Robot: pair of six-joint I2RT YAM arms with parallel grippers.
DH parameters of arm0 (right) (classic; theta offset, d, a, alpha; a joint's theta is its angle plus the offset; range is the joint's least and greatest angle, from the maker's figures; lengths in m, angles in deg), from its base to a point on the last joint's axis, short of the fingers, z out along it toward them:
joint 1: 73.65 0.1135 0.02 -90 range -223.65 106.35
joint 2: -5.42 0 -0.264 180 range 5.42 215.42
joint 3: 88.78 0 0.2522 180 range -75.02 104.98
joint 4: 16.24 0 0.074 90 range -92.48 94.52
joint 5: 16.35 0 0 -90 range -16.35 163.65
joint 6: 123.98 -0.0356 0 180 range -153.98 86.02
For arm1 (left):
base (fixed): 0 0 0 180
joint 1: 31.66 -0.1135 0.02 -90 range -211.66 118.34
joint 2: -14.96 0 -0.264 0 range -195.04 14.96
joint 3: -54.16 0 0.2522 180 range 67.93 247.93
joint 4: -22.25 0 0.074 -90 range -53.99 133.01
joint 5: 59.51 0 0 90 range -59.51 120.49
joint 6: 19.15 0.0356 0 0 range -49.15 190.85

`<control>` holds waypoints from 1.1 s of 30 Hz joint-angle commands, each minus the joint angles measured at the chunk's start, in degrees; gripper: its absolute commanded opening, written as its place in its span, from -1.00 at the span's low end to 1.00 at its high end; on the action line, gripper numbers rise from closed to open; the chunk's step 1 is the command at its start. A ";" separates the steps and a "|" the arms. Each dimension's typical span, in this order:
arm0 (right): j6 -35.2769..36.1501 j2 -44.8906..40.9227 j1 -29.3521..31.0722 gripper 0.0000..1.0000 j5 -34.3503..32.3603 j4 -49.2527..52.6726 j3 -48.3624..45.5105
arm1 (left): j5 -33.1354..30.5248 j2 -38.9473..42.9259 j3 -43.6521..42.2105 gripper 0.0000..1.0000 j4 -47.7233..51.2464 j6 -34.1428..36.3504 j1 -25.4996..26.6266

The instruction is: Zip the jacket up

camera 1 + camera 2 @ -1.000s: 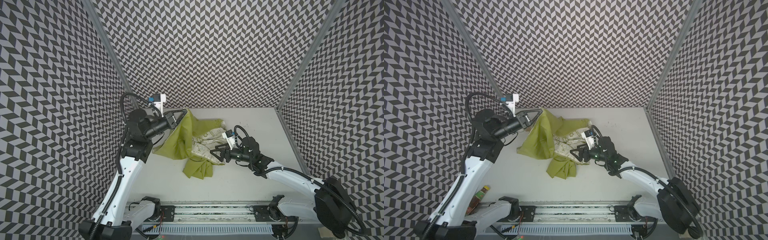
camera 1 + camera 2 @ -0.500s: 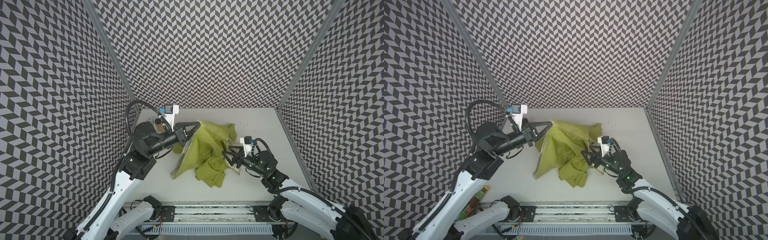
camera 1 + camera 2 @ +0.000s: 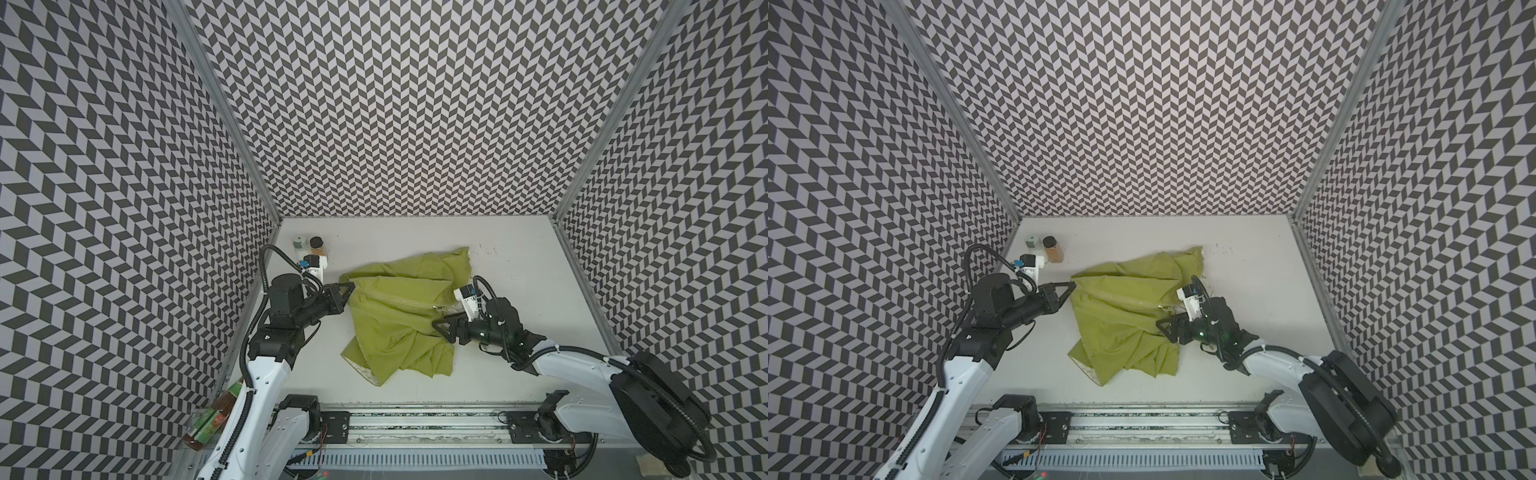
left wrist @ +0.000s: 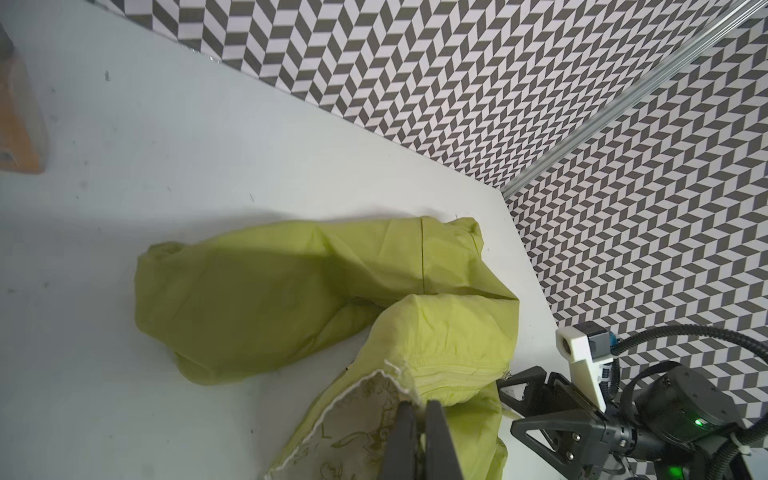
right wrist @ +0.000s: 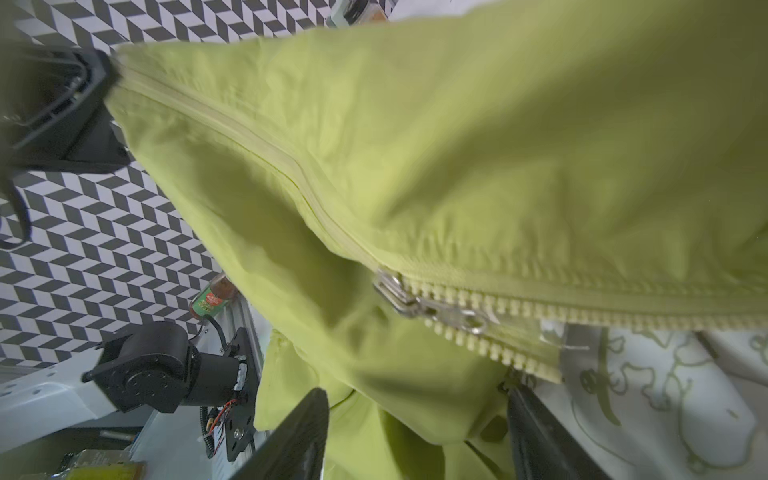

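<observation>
One jacket [image 3: 395, 316], two grippers, two jars [image 3: 316, 244] in the back left corner of the table [image 3: 519, 266]. I see the jacket crumpled mid-table, between the arms. Left gripper [image 3: 350, 285] is clamped tight on its left edge. Right gripper [image 3: 439, 328] sits at its right side, jaws apart, loose fabric lying between them. One zip slider [image 5: 430, 305] is near those jaws, with teeth parted on one side of it.

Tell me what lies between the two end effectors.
Only the jacket: its green fabric spans from the left end effector, which pinches it, to the open right end effector, in both top views.
</observation>
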 commanded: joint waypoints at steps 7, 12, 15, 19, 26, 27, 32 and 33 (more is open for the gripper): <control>0.42 1.96 -0.78 0.36 2.17 -2.25 5.12 | 2.21 1.07 0.23 -1.00 0.60 4.86 -0.90; -0.03 -1.52 -3.18 0.37 -1.76 1.03 6.00 | 2.38 1.12 -0.12 -1.00 0.40 4.78 -0.98; 0.38 -0.61 -3.47 0.36 -0.96 -0.05 6.11 | 2.75 1.02 -0.39 -1.00 0.22 4.44 -0.98; 1.00 2.70 -3.49 0.30 2.31 -1.45 7.43 | 2.75 1.16 -0.39 -1.00 0.40 4.42 -0.98; 2.50 0.93 -3.75 0.25 -0.61 2.21 8.98 | 2.73 1.06 -0.30 -1.00 0.40 4.33 -0.98; 2.00 -0.23 -3.93 0.25 -1.63 2.79 8.81 | 2.69 0.98 -0.30 -1.00 0.41 4.33 -0.98; 3.81 -0.46 -4.13 0.24 -1.71 2.74 8.76 | 2.85 0.88 -0.39 -1.00 0.30 4.15 -1.07; 4.47 0.32 -4.11 0.24 -0.92 2.87 9.26 | 2.83 0.92 -0.31 -1.00 0.27 4.16 -1.07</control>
